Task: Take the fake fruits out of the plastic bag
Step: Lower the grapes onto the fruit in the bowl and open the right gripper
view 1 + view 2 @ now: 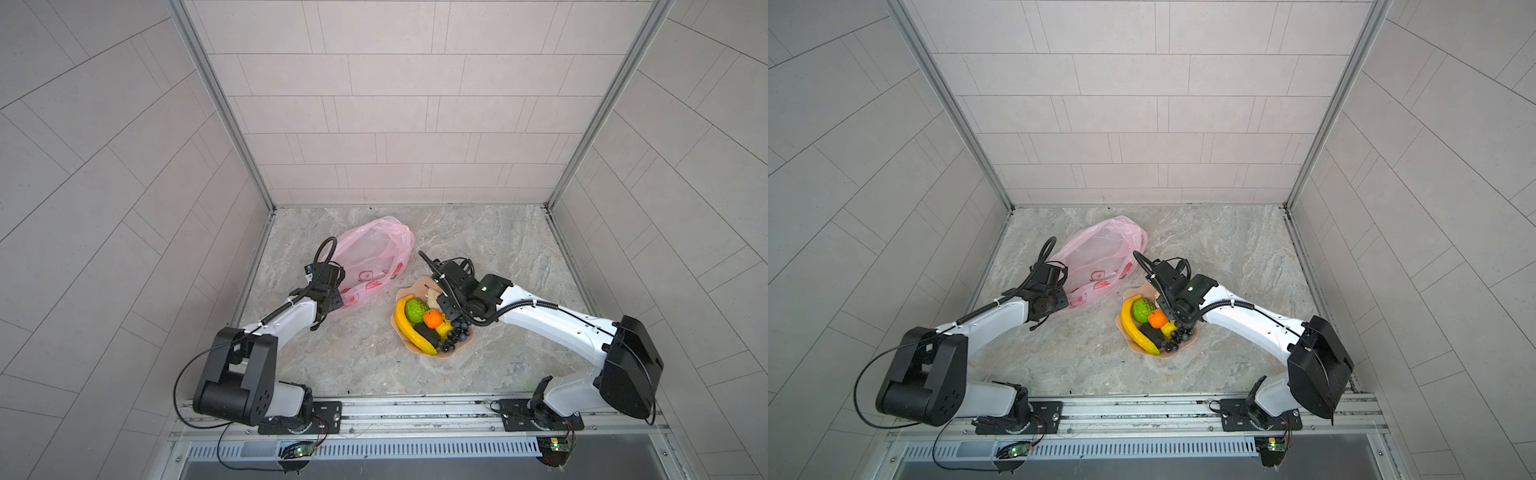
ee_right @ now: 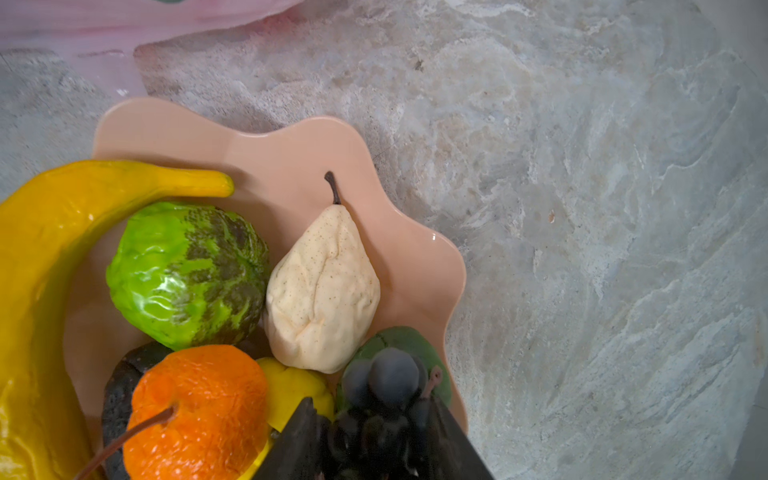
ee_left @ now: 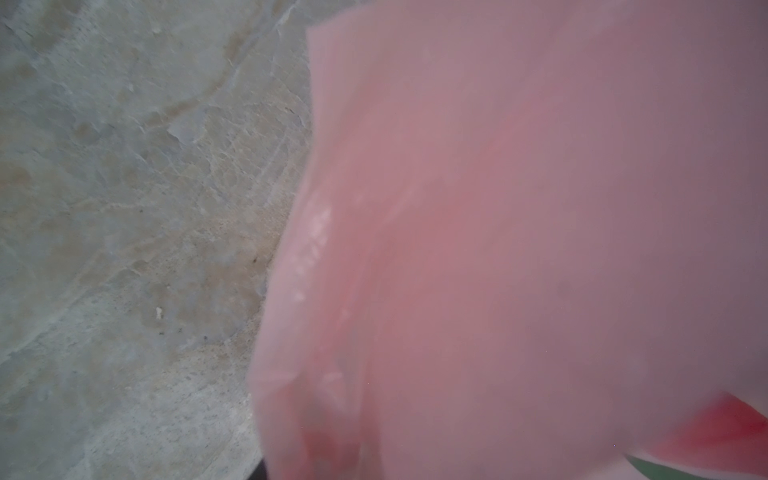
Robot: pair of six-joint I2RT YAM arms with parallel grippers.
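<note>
Toy fruits (image 2: 322, 286) fill the wavy peach bowl (image 2: 291, 149), so the pink plastic bag (image 1: 374, 245) looks empty. The right end effector (image 2: 372, 401) sits around the purple grapes (image 2: 392, 376), the left end effector (image 1: 337, 306) by the bag; whether either squeezes, I cannot tell.

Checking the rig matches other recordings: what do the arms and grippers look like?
The left arm and right arm share white shells, bulky black joint housings and black wrists. Black ribbed conduit runs along each forearm, held by white ties. A green light glows on the right wrist. The right gripper shows dark wedge-shaped fingers; the left's are hidden.
</note>
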